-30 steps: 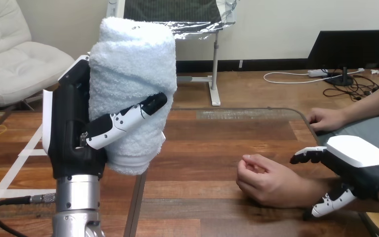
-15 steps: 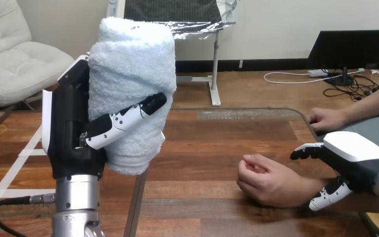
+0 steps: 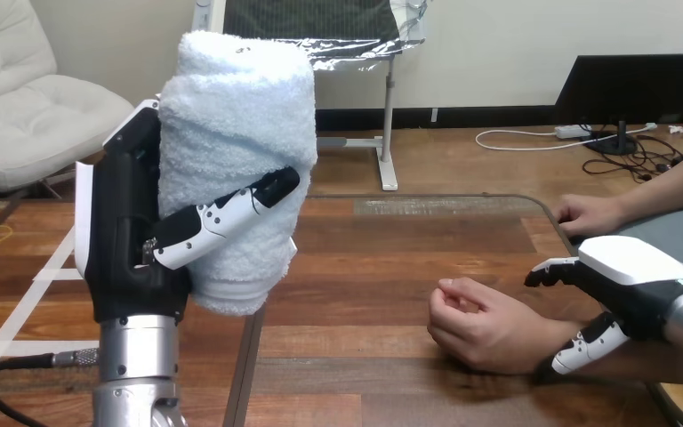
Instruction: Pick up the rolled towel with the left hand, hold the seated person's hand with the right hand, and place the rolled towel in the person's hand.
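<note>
Left hand (image 3: pixel 129 240), left of frame: fingers and thumb wrapped round the rolled towel (image 3: pixel 236 133), which is held upright and clear of the bench (image 3: pixel 382 258), apparently kept ready for the handover. Right hand (image 3: pixel 627 280), lower right: fingers spread rather than clamped, reaching over the person's wrist with the thumb (image 3: pixel 587 342) low beside it, so the wrist sits in the gap. Contact cannot be told. Person's hand (image 3: pixel 480 325), lower centre of frame, rests on the bench, loosely curled. Judgement: the right hand needs to close and steady that hand before the towel comes across.
</note>
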`<control>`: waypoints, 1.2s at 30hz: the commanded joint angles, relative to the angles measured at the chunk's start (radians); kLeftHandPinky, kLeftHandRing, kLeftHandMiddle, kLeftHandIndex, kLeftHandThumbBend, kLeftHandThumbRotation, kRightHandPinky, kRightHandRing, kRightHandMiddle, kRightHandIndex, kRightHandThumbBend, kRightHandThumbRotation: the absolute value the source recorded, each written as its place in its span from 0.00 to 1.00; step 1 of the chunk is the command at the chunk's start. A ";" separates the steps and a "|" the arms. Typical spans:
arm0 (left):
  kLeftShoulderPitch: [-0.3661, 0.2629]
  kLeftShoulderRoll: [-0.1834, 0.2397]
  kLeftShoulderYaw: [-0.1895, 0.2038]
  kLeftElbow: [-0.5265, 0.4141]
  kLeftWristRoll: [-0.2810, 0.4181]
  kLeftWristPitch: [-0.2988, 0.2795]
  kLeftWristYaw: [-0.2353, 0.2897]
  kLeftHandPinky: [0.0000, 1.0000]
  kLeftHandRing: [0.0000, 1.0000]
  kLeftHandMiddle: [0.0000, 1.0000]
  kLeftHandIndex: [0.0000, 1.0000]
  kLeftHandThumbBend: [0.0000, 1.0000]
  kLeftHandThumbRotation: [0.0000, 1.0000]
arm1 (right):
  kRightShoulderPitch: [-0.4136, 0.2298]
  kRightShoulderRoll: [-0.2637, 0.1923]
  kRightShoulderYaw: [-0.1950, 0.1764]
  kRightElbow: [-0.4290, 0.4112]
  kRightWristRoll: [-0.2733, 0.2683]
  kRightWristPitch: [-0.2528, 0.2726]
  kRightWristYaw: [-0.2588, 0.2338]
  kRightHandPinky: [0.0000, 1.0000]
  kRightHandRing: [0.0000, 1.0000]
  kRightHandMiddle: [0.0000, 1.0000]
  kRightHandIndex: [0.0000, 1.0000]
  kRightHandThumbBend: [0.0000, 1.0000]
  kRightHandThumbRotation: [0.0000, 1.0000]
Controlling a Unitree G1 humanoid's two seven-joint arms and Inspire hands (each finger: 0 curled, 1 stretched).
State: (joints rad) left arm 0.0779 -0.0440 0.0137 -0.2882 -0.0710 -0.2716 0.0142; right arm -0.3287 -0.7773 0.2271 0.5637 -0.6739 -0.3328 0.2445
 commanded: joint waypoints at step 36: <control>-0.068 0.019 0.038 -0.016 -0.051 -0.061 -0.035 0.19 0.25 0.32 0.38 0.50 0.00 | -0.156 0.064 0.101 0.159 0.033 0.155 0.156 0.65 0.84 0.86 0.85 0.96 0.33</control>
State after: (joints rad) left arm 0.0759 -0.0316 0.0437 -0.2870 -0.1114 -0.3051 -0.0159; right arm -0.4591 -0.7353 0.3156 0.6769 -0.6462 -0.2105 0.3866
